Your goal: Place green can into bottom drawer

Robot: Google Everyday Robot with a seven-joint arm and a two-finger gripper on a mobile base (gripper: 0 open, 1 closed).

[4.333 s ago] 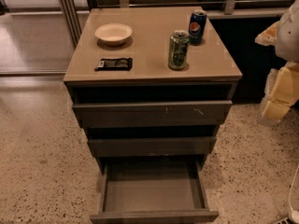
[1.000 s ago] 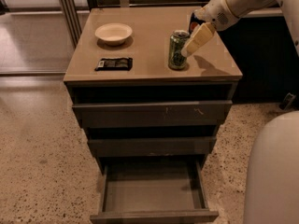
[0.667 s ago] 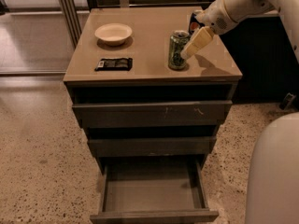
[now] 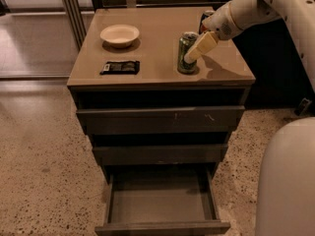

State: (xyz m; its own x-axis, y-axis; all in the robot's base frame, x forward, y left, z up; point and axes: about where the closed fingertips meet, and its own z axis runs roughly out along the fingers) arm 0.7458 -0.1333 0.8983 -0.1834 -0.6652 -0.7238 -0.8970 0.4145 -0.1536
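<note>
The green can [image 4: 185, 50] stands upright on the cabinet top [image 4: 152, 53], right of the middle. My gripper [image 4: 193, 56] reaches in from the upper right on a white arm [image 4: 241, 11] and overlaps the can's right side at mid height. The can is still resting on the top. The bottom drawer [image 4: 160, 200] is pulled out below, its grey interior bare. The two upper drawers [image 4: 160, 119] are nearly shut.
A blue Pepsi can [image 4: 205, 16] stands behind the gripper, partly hidden by the arm. A cream bowl [image 4: 119, 34] and a dark snack packet [image 4: 119, 67] lie on the left of the top. My white body [image 4: 288, 181] fills the lower right. The floor is speckled.
The arm came into view from the right since the earliest frame. Over the last second the gripper has shifted slightly down and left against the green can. The can has not moved.
</note>
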